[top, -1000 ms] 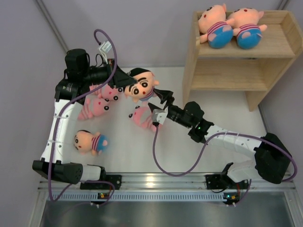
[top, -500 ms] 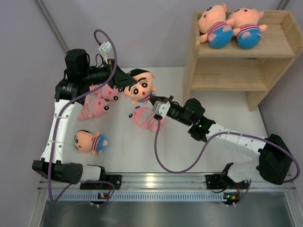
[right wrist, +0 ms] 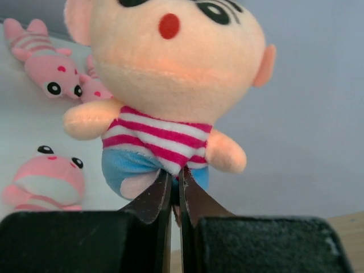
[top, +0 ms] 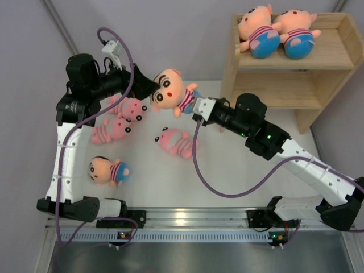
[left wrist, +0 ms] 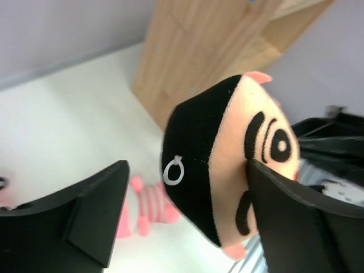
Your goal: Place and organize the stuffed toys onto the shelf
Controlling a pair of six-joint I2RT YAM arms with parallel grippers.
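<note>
Vs 0.5 s ago: held doll [top: 169, 90] has shifted toward the far side, its body now swung out to the right. Both arms moved with it, and the right arm is stretched out more.

Left pincer [top: 151, 91] straddles the head with jaws apart: one finger [left wrist: 296, 216] on the face, a visible gap at the other. Right pincer [right wrist: 175, 185] is pinched tight on the doll's bottom, under the shirt hem.

Count: 7 toys.
- 4 peach-faced: the held doll, left shelf doll [top: 259, 28] and right shelf doll [top: 296, 29] side by side on the top tier, and counter doll [top: 108, 170] near left.
- 3 pink: far pink toy [top: 132, 108] and middle pink toy [top: 114, 129] by the left arm, centre pink toy [top: 176, 142].

Held doll: black hair, thick brows, red mouth, pink-striped shirt, blue bottom.

Shelf [top: 250, 85]: light wood, at the far right of the counter [top: 227, 170].
</note>
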